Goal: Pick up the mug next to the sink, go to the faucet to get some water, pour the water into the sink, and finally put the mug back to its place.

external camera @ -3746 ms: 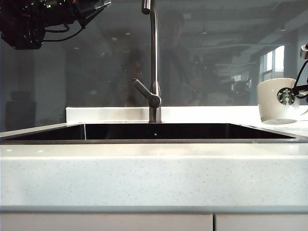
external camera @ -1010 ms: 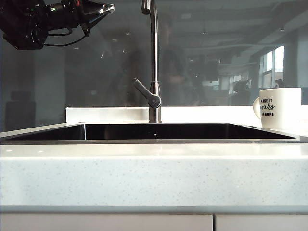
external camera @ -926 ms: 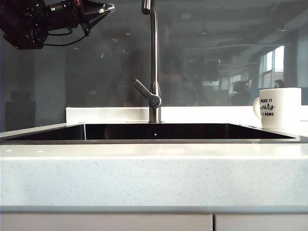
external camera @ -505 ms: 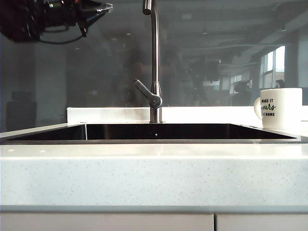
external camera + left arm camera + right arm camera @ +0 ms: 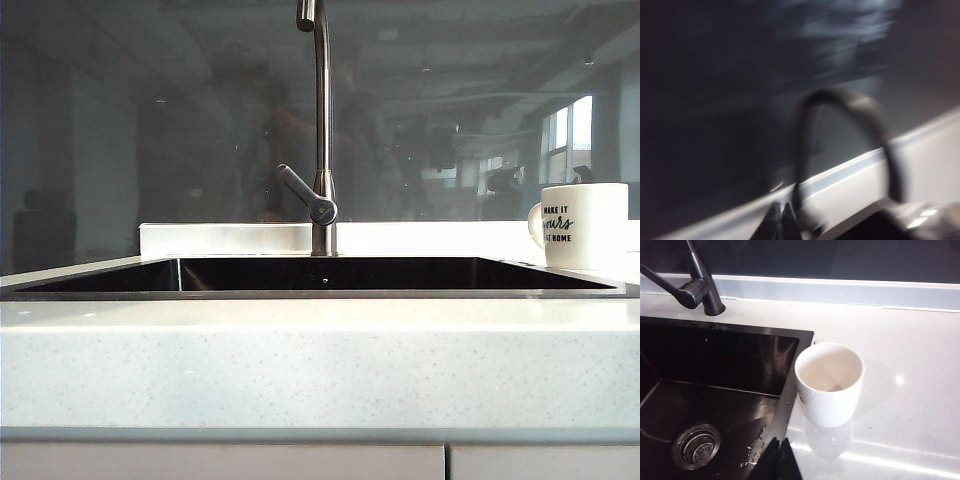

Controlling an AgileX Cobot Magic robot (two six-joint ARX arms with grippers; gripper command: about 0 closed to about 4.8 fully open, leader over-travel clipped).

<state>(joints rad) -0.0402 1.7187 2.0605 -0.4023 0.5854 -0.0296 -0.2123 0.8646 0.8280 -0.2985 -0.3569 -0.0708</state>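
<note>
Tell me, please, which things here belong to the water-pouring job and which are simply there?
Job:
mug, upright on the counter beside the sink
sink
faucet
right gripper, shut, above the sink's edge near the mug
left gripper, shut, empty

Simply there:
countertop
drain strainer

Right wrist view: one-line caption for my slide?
Shut right gripper above white mug standing beside black sink.
</note>
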